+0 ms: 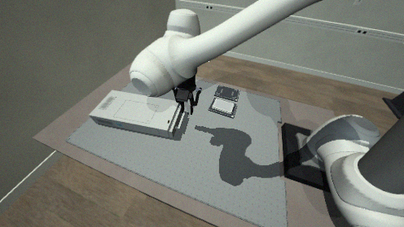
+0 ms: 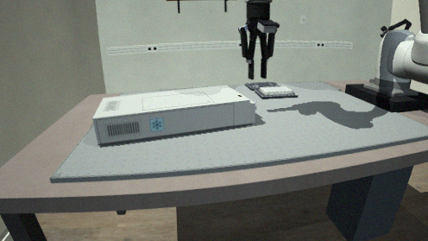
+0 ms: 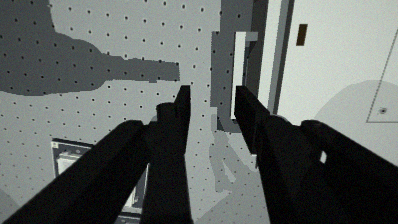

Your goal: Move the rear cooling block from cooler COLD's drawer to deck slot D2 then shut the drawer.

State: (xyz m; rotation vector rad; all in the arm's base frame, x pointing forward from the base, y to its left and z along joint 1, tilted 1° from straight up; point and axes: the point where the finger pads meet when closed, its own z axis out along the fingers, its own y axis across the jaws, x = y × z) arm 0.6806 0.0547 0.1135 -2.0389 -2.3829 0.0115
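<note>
The cooler COLD [image 1: 107,106] [image 2: 129,103] [image 3: 340,55] is a long white box. Its drawer front looks closed against the body. The lamp [image 1: 169,121] [image 2: 240,96] [image 3: 301,34] looks dark. The cooling blocks and tubes inside are hidden. The white bar handle [image 3: 239,65] stands out from the front. My gripper [image 1: 186,112] [image 2: 257,77] [image 3: 212,100] is partly open and empty, above the mat by the handle. In the wrist view one fingertip overlaps the handle's lower end. Slot D1 [image 1: 233,114] holds a pale flat piece [image 1: 223,105] [image 2: 276,90]. Slot D2 [image 1: 227,93] looks empty.
The cooler and both slots lie on a grey perforated mat [image 1: 134,158] [image 2: 173,159] on the table [image 2: 129,187]. The arm's black base plate [image 1: 303,158] [image 2: 388,98] is at the mat's right. The arm's shadow falls across the mat.
</note>
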